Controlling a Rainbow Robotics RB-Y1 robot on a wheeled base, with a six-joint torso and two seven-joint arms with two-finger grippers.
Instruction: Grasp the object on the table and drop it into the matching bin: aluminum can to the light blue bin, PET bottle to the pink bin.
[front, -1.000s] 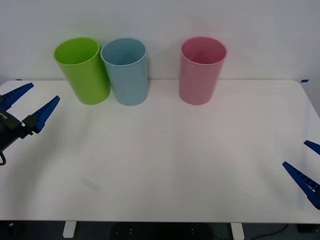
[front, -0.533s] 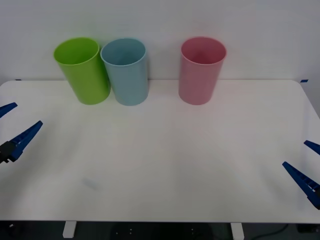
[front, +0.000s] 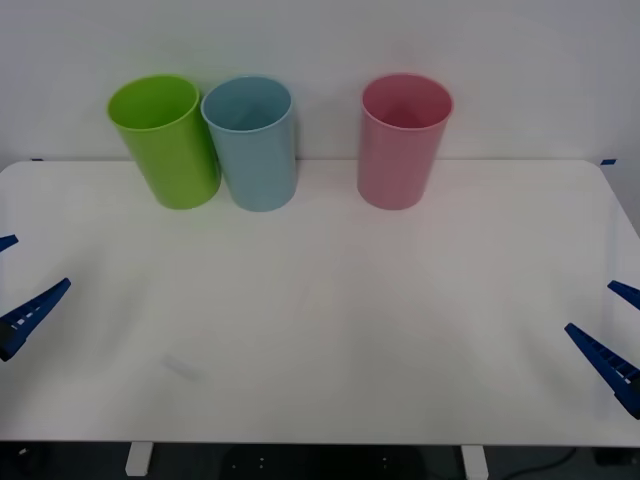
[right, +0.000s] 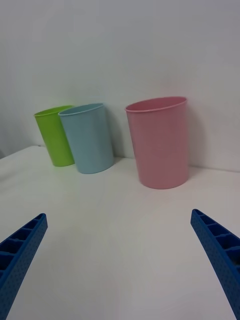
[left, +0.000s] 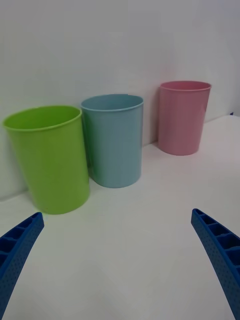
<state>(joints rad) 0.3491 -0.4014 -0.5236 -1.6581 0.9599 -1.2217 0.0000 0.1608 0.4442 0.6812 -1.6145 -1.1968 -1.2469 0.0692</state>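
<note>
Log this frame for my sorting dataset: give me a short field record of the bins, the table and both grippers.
bins: lime green bin, light blue bin, pink bin, all upright along the table's far edge
spacing: green and blue side by side, pink set apart toward the robot's right
table: white, no can or bottle visible on it
left gripper: open, at the table's left edge, holding nothing
right gripper: open, at the table's right edge, holding nothing
</note>
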